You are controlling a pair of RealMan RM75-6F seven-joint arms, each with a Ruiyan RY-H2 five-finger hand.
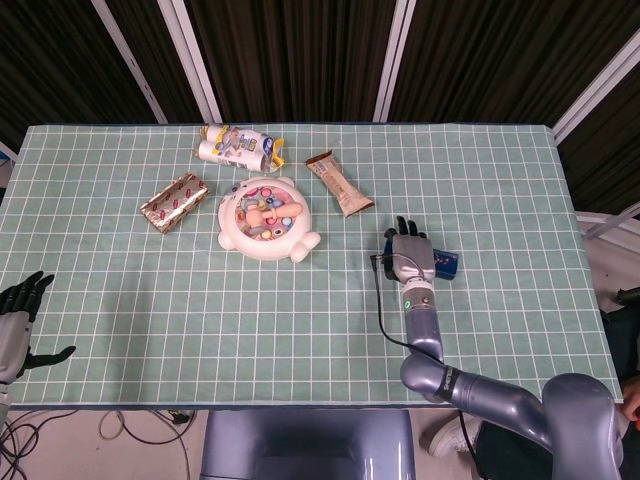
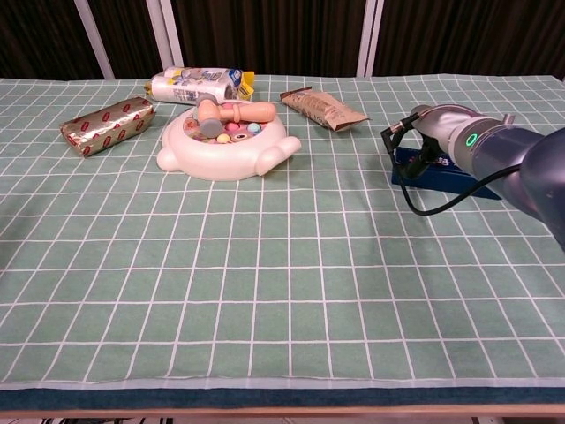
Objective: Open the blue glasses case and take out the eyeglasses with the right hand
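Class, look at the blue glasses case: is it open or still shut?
Shut, it seems: the blue glasses case lies flat, no raised lid or eyeglasses showing. The right hand covers most of it.

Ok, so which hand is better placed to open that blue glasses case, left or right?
The right. The right hand is already on top of the blue glasses case, which lies closed near the table's right side. The left hand hovers over the table's near left part, open, far from the case.

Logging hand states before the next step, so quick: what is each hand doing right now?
Left hand: open, holding nothing, above the table's left side.
Right hand: over the blue glasses case; its grip cannot be told.
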